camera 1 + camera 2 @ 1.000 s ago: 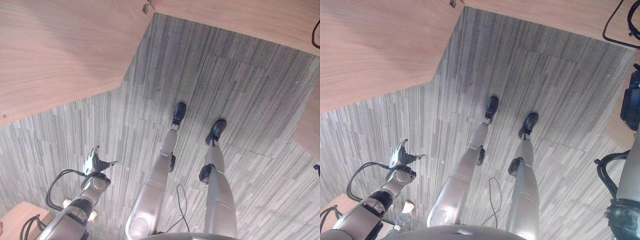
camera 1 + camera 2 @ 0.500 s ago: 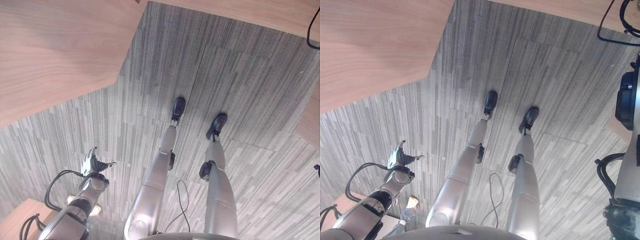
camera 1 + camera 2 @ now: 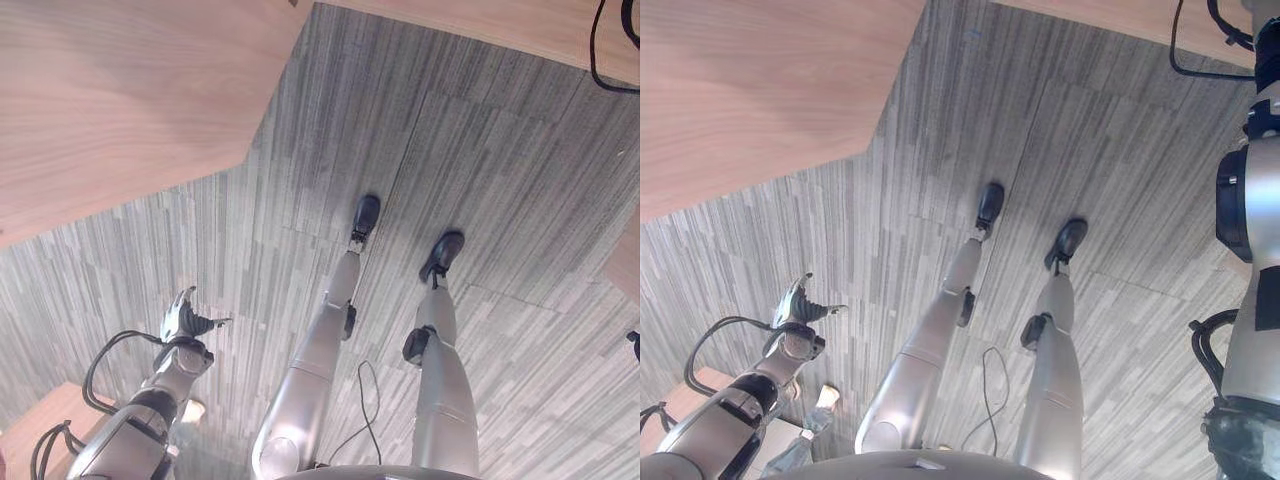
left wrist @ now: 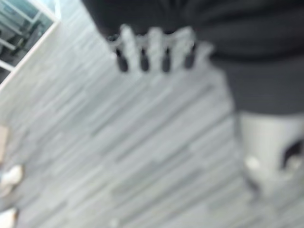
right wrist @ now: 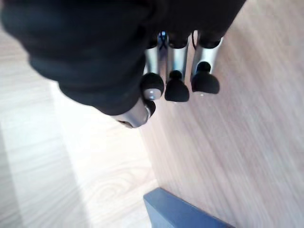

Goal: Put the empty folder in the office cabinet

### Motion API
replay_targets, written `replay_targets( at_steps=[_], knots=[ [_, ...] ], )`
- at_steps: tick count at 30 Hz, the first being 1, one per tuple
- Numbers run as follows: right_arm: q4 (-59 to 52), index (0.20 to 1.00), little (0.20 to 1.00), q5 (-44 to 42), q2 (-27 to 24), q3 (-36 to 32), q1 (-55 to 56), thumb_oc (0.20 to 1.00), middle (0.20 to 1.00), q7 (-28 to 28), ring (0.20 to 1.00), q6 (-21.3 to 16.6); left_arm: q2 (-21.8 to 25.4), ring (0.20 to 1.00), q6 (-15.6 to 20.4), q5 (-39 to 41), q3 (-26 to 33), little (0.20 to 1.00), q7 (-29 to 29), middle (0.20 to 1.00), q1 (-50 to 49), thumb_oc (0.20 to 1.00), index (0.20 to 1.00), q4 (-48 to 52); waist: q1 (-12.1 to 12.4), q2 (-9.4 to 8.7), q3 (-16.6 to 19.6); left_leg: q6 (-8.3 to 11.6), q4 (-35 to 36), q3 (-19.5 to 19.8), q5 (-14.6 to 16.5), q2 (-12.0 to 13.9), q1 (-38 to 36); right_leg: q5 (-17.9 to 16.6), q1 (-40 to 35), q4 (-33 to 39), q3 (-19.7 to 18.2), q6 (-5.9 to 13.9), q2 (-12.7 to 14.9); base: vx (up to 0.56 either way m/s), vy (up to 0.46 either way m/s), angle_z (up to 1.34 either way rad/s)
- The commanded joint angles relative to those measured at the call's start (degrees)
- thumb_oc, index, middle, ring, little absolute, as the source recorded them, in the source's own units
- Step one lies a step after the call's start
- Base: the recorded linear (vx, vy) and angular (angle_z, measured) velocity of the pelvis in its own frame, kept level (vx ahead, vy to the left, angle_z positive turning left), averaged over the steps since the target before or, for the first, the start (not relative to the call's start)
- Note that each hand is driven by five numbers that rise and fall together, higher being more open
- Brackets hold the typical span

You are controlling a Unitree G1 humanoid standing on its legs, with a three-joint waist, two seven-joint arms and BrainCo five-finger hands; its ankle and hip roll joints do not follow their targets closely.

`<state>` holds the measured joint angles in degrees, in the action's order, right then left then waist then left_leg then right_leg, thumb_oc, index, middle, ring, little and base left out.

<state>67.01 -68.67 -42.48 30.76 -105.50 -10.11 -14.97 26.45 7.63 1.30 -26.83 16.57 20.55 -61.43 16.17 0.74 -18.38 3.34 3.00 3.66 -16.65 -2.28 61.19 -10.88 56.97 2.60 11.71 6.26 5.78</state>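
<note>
A dark blue-grey corner of the folder (image 5: 183,213) lies on a pale wooden surface (image 5: 247,123) in the right wrist view. My right hand (image 5: 178,59) hovers over that wood a little way from the folder, fingers curled, thumb beside them, holding nothing. The right forearm (image 3: 1252,200) rises along the right edge of the right eye view toward the top corner. My left hand (image 3: 184,322) hangs low at the lower left over the striped grey floor (image 3: 300,200), open and empty, its fingers (image 4: 154,47) straight.
A large wooden panel (image 3: 120,100) juts in from the upper left, and a wooden strip (image 3: 470,25) runs along the top right. A small wooden corner (image 3: 35,435) sits at the bottom left. A small pale object (image 3: 823,398) lies on the floor by it.
The whole picture has shifted slightly with the camera. My right arm has come further up along the right edge of the right eye view. The left hand hangs much as before.
</note>
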Motion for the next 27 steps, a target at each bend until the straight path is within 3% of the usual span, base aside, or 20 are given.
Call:
replay_targets(
  at_steps=[1, 6, 11, 16, 17, 18, 20, 21, 22, 24, 26, 27],
  knots=[
    [4.23, 0.2, 0.2, 1.18, 3.7, 1.38, 5.32, 0.2, 0.2, -1.28, 0.2, -0.67, 1.08, 1.0, -0.81, -0.4, 0.2, 1.0, 0.28, 1.0, -3.87, 1.0, 1.0, -6.14, -0.88, -2.09, 4.37, 6.05, 2.0, -0.74, 7.7, 2.45, -6.44, 2.08, -3.11, 2.4, -1.17, 4.83, 2.76, -0.07, 0.006, 0.04],
    [7.07, 0.2, 0.2, 4.56, 3.91, -3.2, 9.24, 0.2, 0.2, -3.56, 0.2, -0.36, 0.25, 1.0, -0.72, -0.32, 1.21, 1.0, 0.62, 1.0, -3.72, 1.0, 1.0, -7.88, -1.73, -1.99, 4.14, 5.9, 2.0, -1.08, 6.53, 2.32, -7.95, 0.68, -4.7, 2.4, -0.81, 4.5, 2.75, -0.02, 0.0, 0.01],
    [3.72, 0.2, 0.2, 5.86, 4.23, -6.45, 17.84, 0.2, 0.2, -1.69, 0.2, 1.09, -0.24, 1.0, -0.53, -1.32, 2.92, 1.0, 0.1, 1.0, -6.05, 1.0, 1.0, -8.47, -2.21, -2.11, 4.36, 6.05, 2.0, -1.08, 6.8, 2.29, -11.18, 0.67, -8.2, 2.4, -0.44, 4.46, 2.64, 0.0, 0.0, 0.0],
    [-16.62, 0.2, 0.2, 13.22, 9.89, -9.81, 44.64, 0.2, 0.2, 4.1, 0.2, 4.22, -0.56, 1.0, -1.73, -4.58, 8.03, 1.0, -2.66, 1.0, -10.26, 1.0, 1.0, -9.44, -5.67, -3.03, 4.23, 6.14, 2.0, -1.05, 7.7, 2.12, -19.53, 1.06, -17.31, 2.4, 0.47, 3.75, 2.02, 0.0, 0.0, 0.0],
    [-16.62, 0.2, 0.2, 13.22, 9.89, -9.81, 44.64, 0.2, 0.2, 4.1, 0.2, 4.22, -0.56, 1.0, -1.73, -4.58, 8.03, 1.0, -2.66, 1.0, -10.26, 1.0, 1.0, -9.44, -5.67, -3.03, 4.23, 6.14, 2.0, -1.05, 7.7, 2.12, -19.53, 1.06, -17.31, 2.4, 0.47, 3.75, 2.02, -0.01, 0.013, 0.06],
    [-24.06, 0.2, 0.2, 19.38, 13.96, -11.29, 63.1, 0.2, 0.2, 7.68, 0.2, 5.97, -1.52, 1.0, -2.73, -6.06, 11.01, 1.0, -4.95, 1.0, -11.84, 1.0, 1.0, -10.43, -8.4, -3.7, 5.03, 5.37, 2.0, -1.44, 9.14, 2.15, -26.16, 1.7, -24.29, 2.4, 0.85, 3.38, 1.88, 0.0, 0.015, 0.08],
    [-25.55, 0.2, 0.2, 20.34, 15.66, -12.45, 68.93, 0.2, 0.2, 8.07, 0.2, 6.56, -2.1, 1.0, -3.23, -6.79, 11.69, 1.0, -5.37, 1.0, -12.61, 1.0, 1.0, -10.81, -9.18, -3.82, 5.42, 5.01, 2.0, -1.64, 9.61, 2.34, -28.42, 2.05, -26.66, 2.4, 0.97, 3.22, 1.83, 0.04, 0.054, -0.02],
    [-23.09, 0.2, 0.2, 20.31, 20.35, -15.01, 76.7, 0.2, 0.2, 9.21, 0.2, 7.02, -3.06, 1.0, -3.46, -6.95, 12.4, 1.0, -6.61, 1.0, -13.08, 1.0, 1.0, -11.8, -10.21, -3.8, 6.03, 4.57, 2.0, -2.19, 10.21, 2.63, -32.65, 2.75, -31.16, 2.4, 0.77, 3.04, 1.7, 0.08, 0.093, -0.15],
    [-23.29, 0.2, 0.2, 21.57, 21.59, -15.97, 80.77, 0.2, 0.2, 9.45, 0.2, 7.61, -3.54, 1.0, -4.0, -7.25, 13.24, 1.0, -6.74, 1.0, -13.47, 1.0, 1.0, -12.3, -11.1, -3.79, 6.73, 4.28, 2.0, -2.34, 10.69, 2.76, -34.81, 3.19, -33.13, 2.4, 0.6, 2.95, 1.48, 0.05, 0.069, -0.22],
    [-23.33, 0.2, 0.2, 21.59, 21.6, -15.99, 80.81, 0.2, 0.2, 9.43, 0.2, 7.62, -3.53, 1.0, -4.0, -7.25, 13.23, 1.0, -6.75, 1.0, -13.47, 1.0, 1.0, -12.29, -11.18, -3.78, 6.78, 4.24, 2.0, -2.26, 10.55, 2.69, -34.69, 3.11, -33.05, 2.4, 0.68, 2.97, 1.55, 0.02, 0.026, -0.18],
    [-21.87, 0.2, 0.2, 21.73, 25.91, -19.49, 89.77, 0.2, 0.2, 10.13, 0.2, 8.22, -4.63, 1.0, -4.68, -5.83, 16.17, 1.0, -7.71, 1.0, -14.49, 1.0, 1.0, -13.8, -13.4, -3.54, 7.89, 2.94, 2.0, -3.74, 11.8, 3.22, -41.14, 4.18, -38.79, 1.93, -0.35, 2.77, 0.91, 0.05, 0.08, -0.34],
    [-21.87, 0.2, 0.2, 21.73, 25.91, -19.49, 89.77, 0.2, 0.2, 10.13, 0.2, 8.22, -4.63, 1.0, -4.68, -5.83, 16.17, 1.0, -7.71, 1.0, -14.49, 1.0, 1.0, -13.8, -13.4, -3.54, 7.89, 2.94, 2.0, -3.74, 11.8, 3.22, -41.14, 4.18, -38.79, 1.93, -0.35, 2.77, 0.91, 0.05, 0.096, -0.15]
  ],
)
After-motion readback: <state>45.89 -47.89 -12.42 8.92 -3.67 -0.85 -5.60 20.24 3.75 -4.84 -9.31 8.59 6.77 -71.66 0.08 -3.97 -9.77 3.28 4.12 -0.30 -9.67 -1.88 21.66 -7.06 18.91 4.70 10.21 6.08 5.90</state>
